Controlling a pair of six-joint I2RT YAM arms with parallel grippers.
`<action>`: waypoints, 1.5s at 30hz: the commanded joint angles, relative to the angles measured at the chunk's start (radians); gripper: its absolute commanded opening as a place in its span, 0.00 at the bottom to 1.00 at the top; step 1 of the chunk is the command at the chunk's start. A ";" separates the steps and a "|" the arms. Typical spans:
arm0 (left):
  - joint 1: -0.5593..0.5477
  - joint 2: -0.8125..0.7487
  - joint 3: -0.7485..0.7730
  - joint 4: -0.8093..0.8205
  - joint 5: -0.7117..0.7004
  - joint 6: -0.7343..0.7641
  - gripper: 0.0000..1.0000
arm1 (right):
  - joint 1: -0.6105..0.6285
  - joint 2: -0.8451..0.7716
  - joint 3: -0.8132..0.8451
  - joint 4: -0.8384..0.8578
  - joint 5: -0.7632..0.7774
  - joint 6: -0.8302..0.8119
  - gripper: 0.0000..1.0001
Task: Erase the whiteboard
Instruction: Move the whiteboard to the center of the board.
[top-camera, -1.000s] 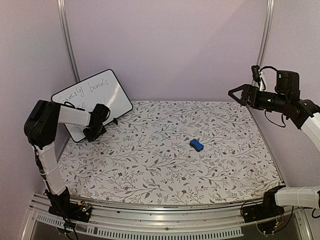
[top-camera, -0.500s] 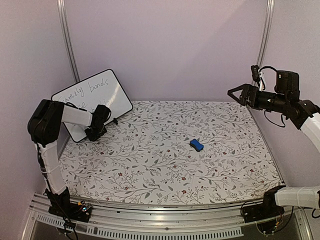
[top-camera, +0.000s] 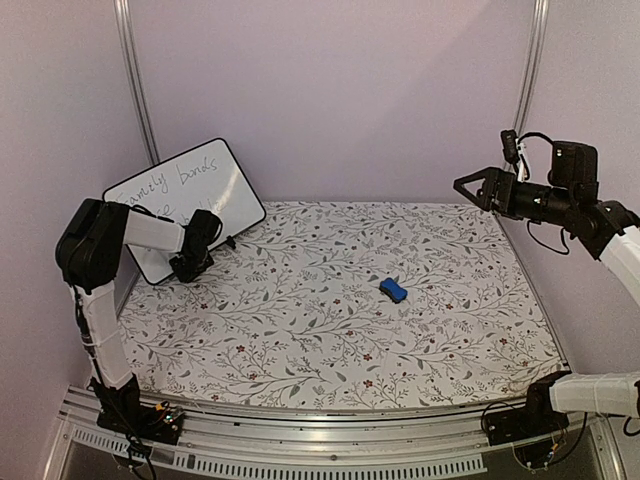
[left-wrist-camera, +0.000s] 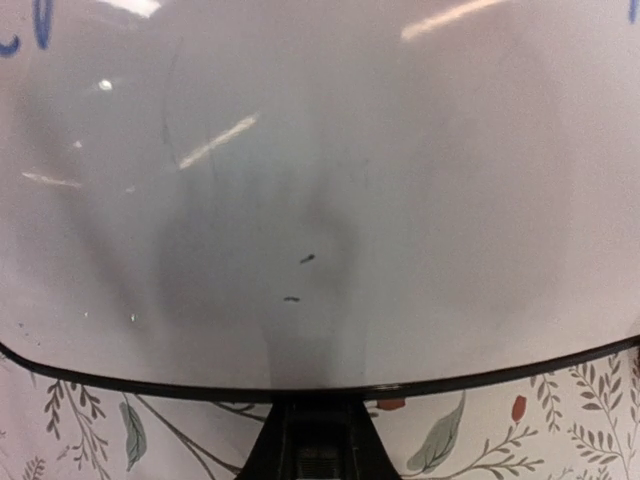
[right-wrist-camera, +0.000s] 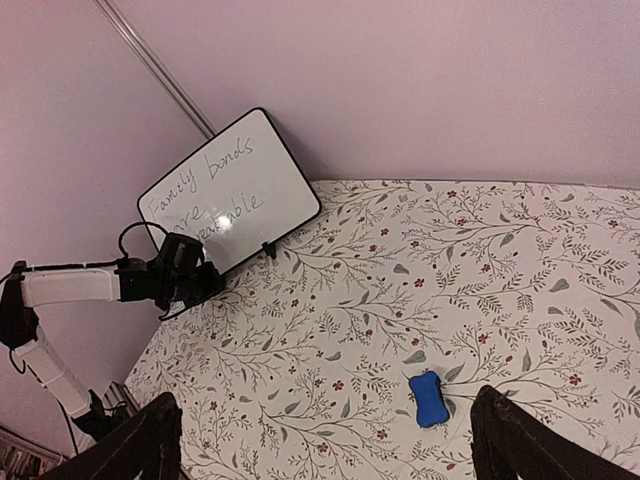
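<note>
The whiteboard (top-camera: 205, 185) leans against the back-left wall with dark handwriting on it. It fills the left wrist view (left-wrist-camera: 320, 150), where its lower part is smeared grey above the thin black rim. My left gripper (top-camera: 190, 264) is at the board's lower edge, its dark fingers (left-wrist-camera: 315, 435) drawn together on the rim, so it is shut on the whiteboard. The right wrist view shows the board (right-wrist-camera: 225, 185) and the left gripper (right-wrist-camera: 185, 285) from afar. My right gripper (top-camera: 466, 186) hangs high at the right, wide open and empty (right-wrist-camera: 330, 425).
A small blue eraser block (top-camera: 393, 290) lies on the floral tablecloth right of centre, below the right gripper (right-wrist-camera: 430, 398). A black clip foot (right-wrist-camera: 265, 248) props the board's lower right edge. Metal posts stand in both back corners.
The left gripper's jaws have closed on the board's lower edge and the arm has shifted slightly toward the board. The right arm has barely moved.
</note>
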 joint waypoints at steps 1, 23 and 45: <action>-0.013 -0.006 -0.007 0.048 0.009 0.036 0.00 | 0.004 0.012 -0.015 0.025 -0.015 0.006 0.99; -0.246 -0.061 -0.085 0.022 -0.037 -0.031 0.00 | 0.004 0.033 -0.063 0.064 -0.017 0.008 0.99; -0.555 0.023 0.074 -0.119 -0.009 -0.153 0.00 | 0.089 0.152 -0.078 -0.004 0.141 -0.049 0.99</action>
